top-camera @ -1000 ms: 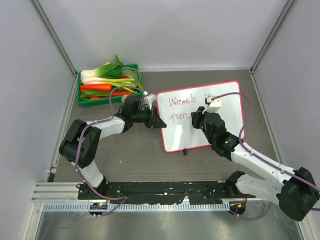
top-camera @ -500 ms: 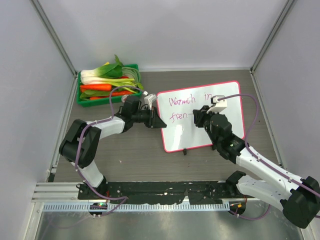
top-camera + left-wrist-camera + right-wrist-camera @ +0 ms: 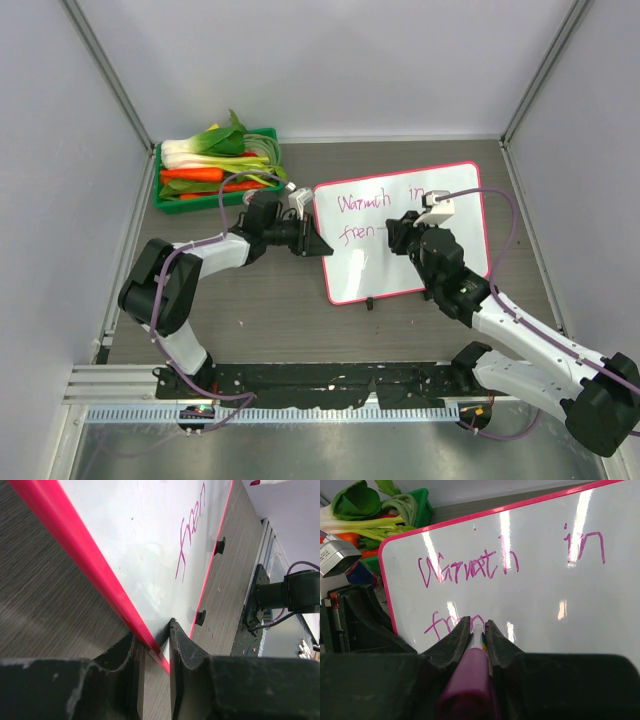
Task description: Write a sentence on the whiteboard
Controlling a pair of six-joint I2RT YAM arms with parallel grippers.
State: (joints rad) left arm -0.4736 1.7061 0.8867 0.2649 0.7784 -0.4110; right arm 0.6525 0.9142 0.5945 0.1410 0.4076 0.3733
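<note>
The right gripper [image 3: 478, 625] is closed tight on a pink marker [image 3: 469, 682], the barrel running between its fingers and the tip at the board just past the half-written lower word. The marker looks light and stiff with a smooth, likely slippery plastic barrel. A pinch low on the barrel, close to the tip as it is here, should stop it from twisting under writing pressure.

A little nearer the arm bases, the left gripper [image 3: 155, 642] is narrowed onto the pink frame at the left edge of the whiteboard [image 3: 352, 272], one finger on either side of the rim. The whiteboard lies in the middle of the counter [image 3: 260, 300], turned slightly askew, its two small black feet [image 3: 220, 545] sticking out along the near edge. It is probably a thin, rigid, fairly light panel with a glossy face that would slide on the wood under a pen stroke, so the frame is the sensible place to hold it. The writing face gives no purchase and would smear.

The sentence [image 3: 470, 567] runs in thin pink script across the top of the board, with a second line begun beneath it; it appears unfinished.

Farthest back on the left, close to the board, is a green crate [image 3: 163, 200] of vegetables [image 3: 215, 150].
</note>
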